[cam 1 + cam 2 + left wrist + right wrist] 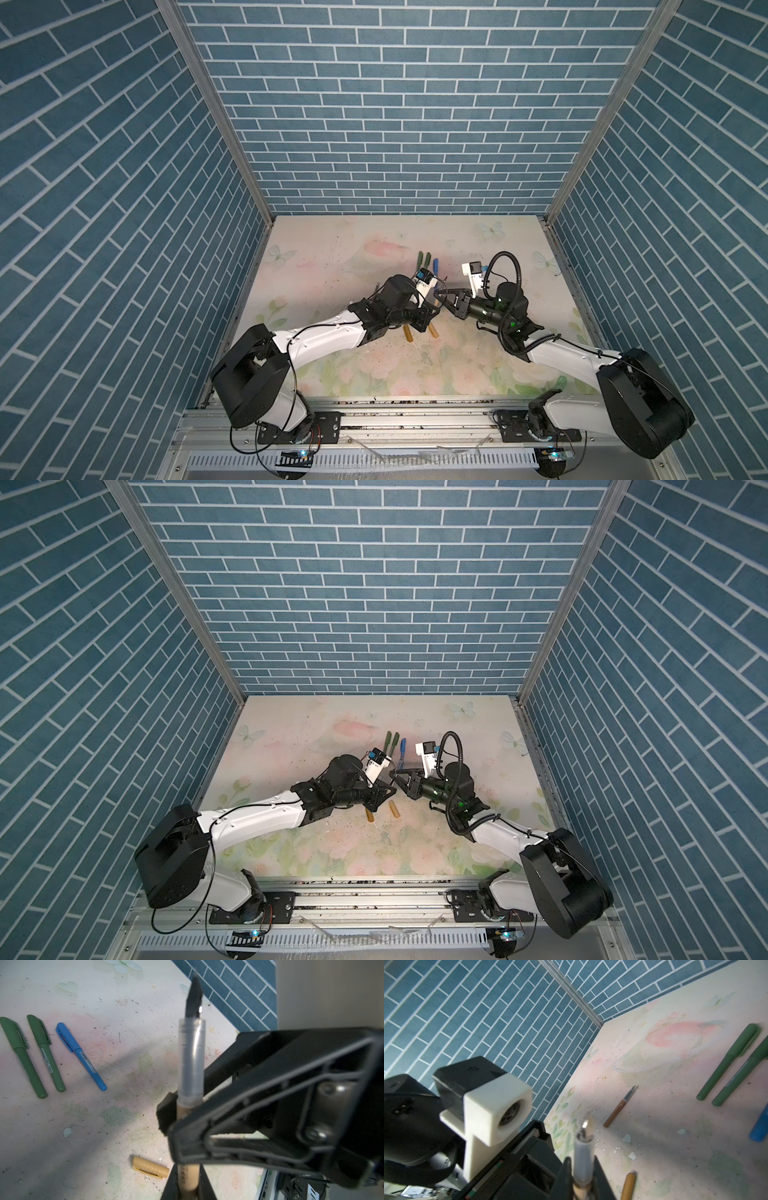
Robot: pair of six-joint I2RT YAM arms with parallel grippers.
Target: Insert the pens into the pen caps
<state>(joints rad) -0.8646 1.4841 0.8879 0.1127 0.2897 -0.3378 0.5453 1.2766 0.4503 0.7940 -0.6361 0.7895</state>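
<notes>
An uncapped golden-brown pen (192, 1059) stands between both grippers, dark tip upward. My left gripper (188, 1178) is shut on its tan barrel. My right gripper (582, 1167) flanks the pen's clear neck (583, 1153), jaws slightly parted. In both top views the grippers (432, 311) (394, 782) meet mid-table. One amber cap (150, 1167) lies on the table under them, a second (408, 333) beside it. Another golden-brown pen (616, 1111) lies uncapped. Two green pens (22, 1057) (46, 1053) and a blue pen (81, 1056) lie capped.
The capped pens (426, 262) lie in a row behind the grippers. The floral table (332, 374) is speckled with ink marks and small flakes. Blue brick walls (395, 124) close in the back and both sides. A metal rail (395, 415) runs along the front edge.
</notes>
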